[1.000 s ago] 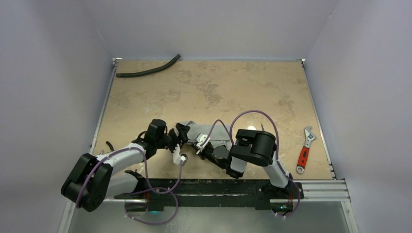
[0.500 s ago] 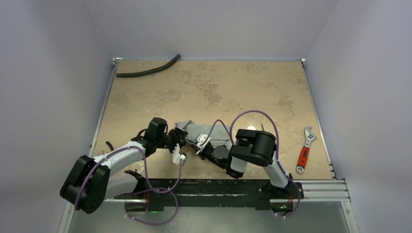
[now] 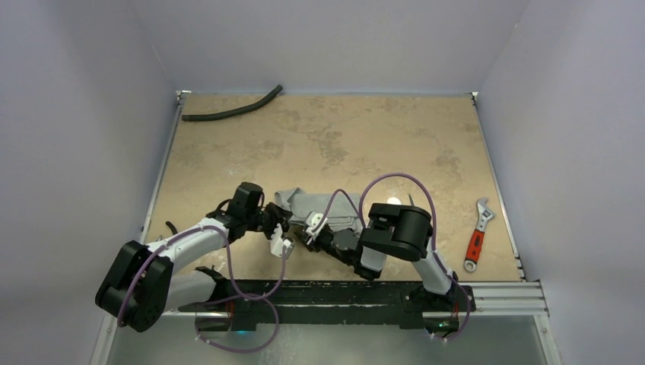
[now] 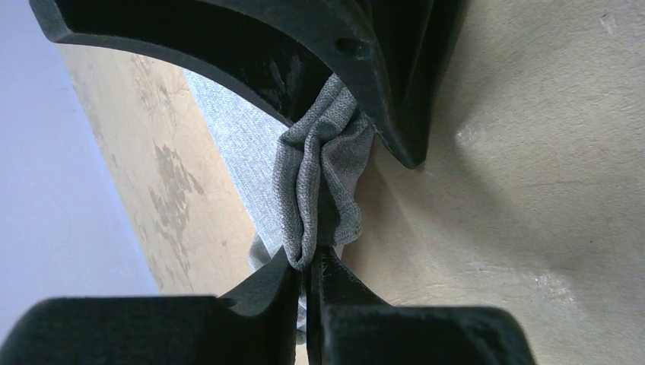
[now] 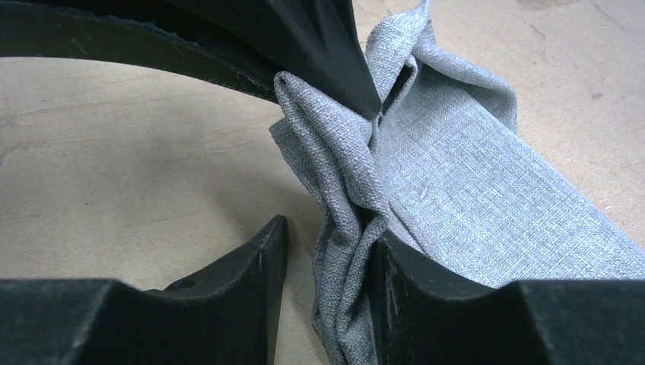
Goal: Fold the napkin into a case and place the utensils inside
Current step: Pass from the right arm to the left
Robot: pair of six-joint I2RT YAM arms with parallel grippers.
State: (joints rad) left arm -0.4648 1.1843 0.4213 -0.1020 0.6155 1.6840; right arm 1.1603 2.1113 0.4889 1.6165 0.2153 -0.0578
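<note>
Top external view has the bunched plain grey cloth napkin point(image 3: 323, 205) lying crosswise on the tan surface point(image 3: 342, 137) between both arms; the left gripper point(image 4: 308, 266) is clamped tight on its left end; the right gripper point(image 5: 328, 236) (jaws parted, cloth loose between them) sits just beside.

The top view is lit brightly and evenly from above; soft shadows are cast under the arms point(image 3: 190, 240). In the wrist views the black fingers point(image 5: 228, 304) are rendered dark and slightly blurred, while the weave of the napkin point(image 5: 471, 182) is resolved sharply.
</note>
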